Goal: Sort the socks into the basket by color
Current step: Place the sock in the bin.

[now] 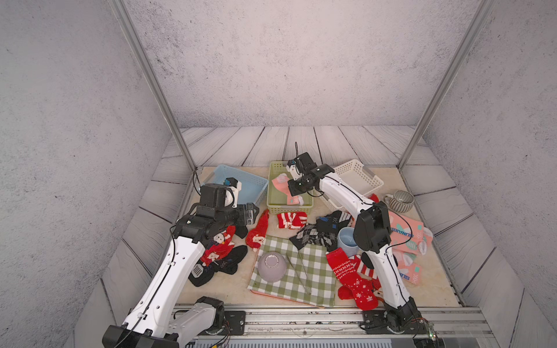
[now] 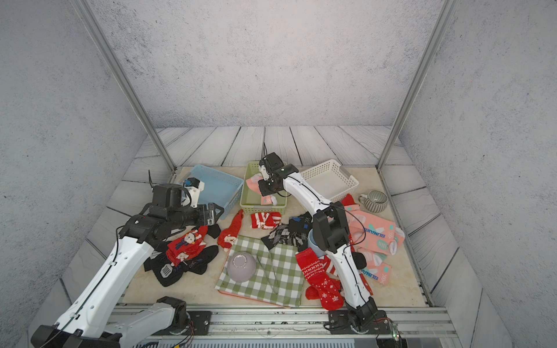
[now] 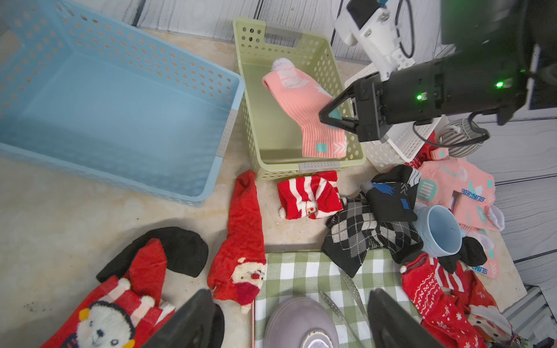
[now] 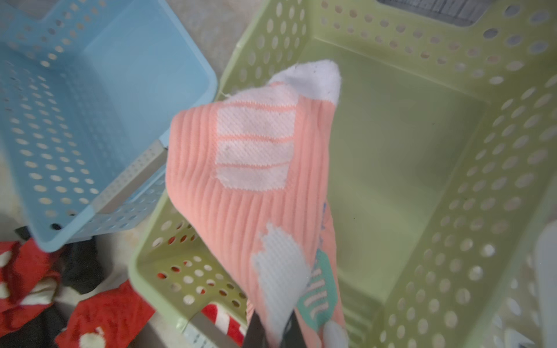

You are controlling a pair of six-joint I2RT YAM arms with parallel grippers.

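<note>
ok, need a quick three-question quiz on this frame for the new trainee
1. True or false: the left gripper is shut on a sock.
2. The pink sock pinched by the right gripper hangs over which basket? A blue, B green, C white.
3. Fill in: the upturned grey bowl sits on the ____ cloth.
Key: 1 false, its jaws stand open with nothing in them. 2 B, the green basket. 3 checked.
</note>
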